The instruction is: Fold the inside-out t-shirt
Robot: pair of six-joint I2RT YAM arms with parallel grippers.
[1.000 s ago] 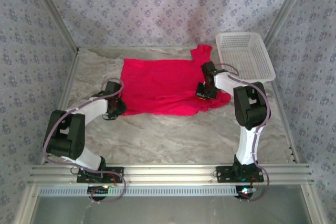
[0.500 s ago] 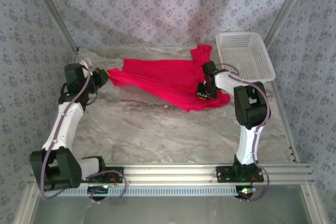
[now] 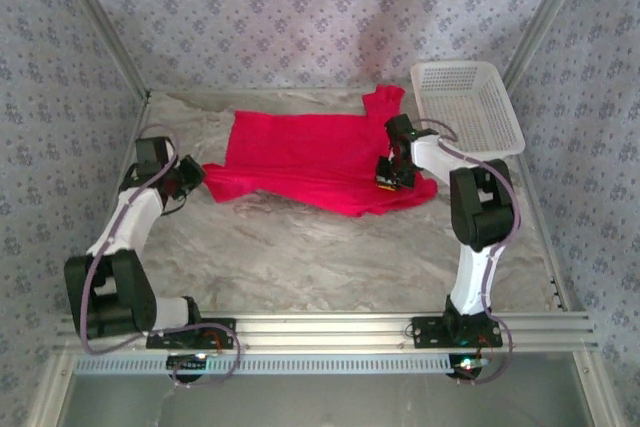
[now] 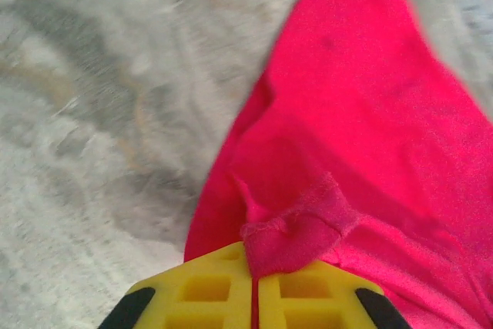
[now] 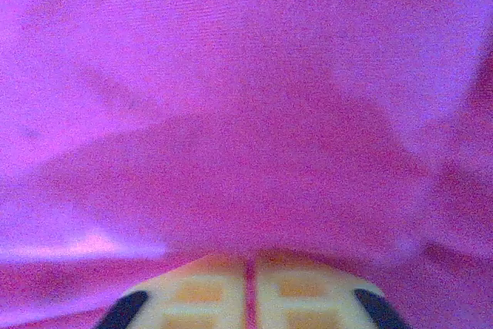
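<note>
Red cloth of the inside-out t-shirt [image 3: 300, 152] is lying rumpled across the far half of the marbled table [image 3: 330, 247]. Its near-left corner is stretching out to a point at the left gripper [image 3: 196, 175], whose yellow pads [image 4: 208, 290] are pinching together on a bunched hem. The right gripper [image 3: 388, 177] is clamping closed on the shirt's right side, near the white mesh basket [image 3: 468, 107]. Flower-patterned lilac walls [image 3: 300, 7] are enclosing the table.
</note>
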